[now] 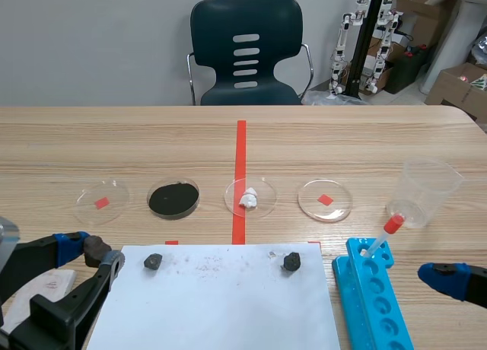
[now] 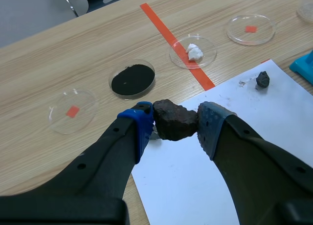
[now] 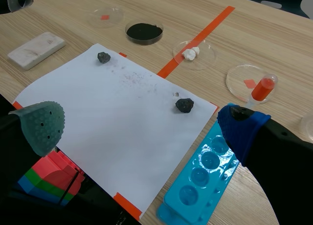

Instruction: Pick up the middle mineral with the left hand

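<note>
Left gripper (image 2: 177, 118): its two fingers pinch a rock, with one blue pad on each side of it.
Middle mineral (image 2: 173, 126): a brown, bumpy rock, bigger than the other two. It sits tight between the left gripper's pads, over the edge of the white paper (image 2: 195, 186) on the left arm's side. It looks to be up in the air, not lying on the paper.
Small dark rocks: one (image 1: 153, 262) lies near the paper's far left corner and one (image 1: 291, 262) near its far right corner. The spot between them is bare, so I think the held rock is the middle one.
Right gripper (image 3: 143, 126): its fingers are spread wide and hold nothing. It hangs over the bare table, next to the blue tray (image 3: 200, 181).
Dishes: four round clear ones stand in a row past the paper. One holds black powder (image 1: 173, 198) and one holds a white lump (image 1: 249, 198).
Step now: the grab looks done, and the rock is being held up.
Next move: I think the arm should keep squeezing and go up slowly. The rock is bumpy, so it could slip or turn if the pads let go a little.
</note>
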